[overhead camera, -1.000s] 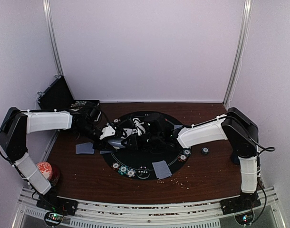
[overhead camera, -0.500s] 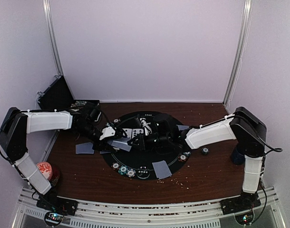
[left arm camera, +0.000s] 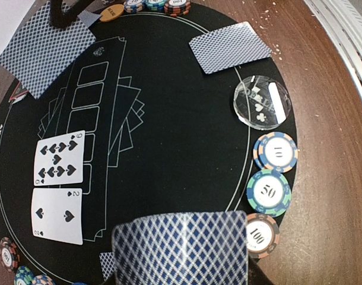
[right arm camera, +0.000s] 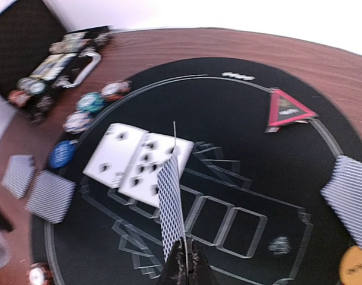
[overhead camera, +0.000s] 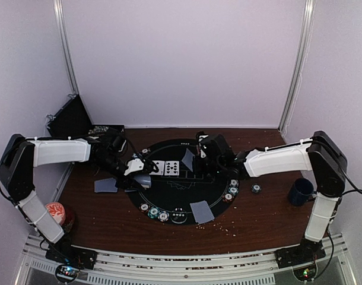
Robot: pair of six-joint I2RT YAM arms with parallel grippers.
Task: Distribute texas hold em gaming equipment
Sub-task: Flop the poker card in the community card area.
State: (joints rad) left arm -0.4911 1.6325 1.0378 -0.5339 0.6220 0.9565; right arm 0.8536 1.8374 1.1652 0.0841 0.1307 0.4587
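Two arms meet over the round black mat, the left gripper at its nine o'clock clenched on a blue-backed deck, the right gripper at one o'clock pinching an upright card, two face-up spades lying at eleven, striped chips at seven.

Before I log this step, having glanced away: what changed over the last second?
The right end effector closed on a card beside the left end effector, then drew back rightward, carrying it on edge. The left one still holds the deck; face-up cards and chips stayed put.
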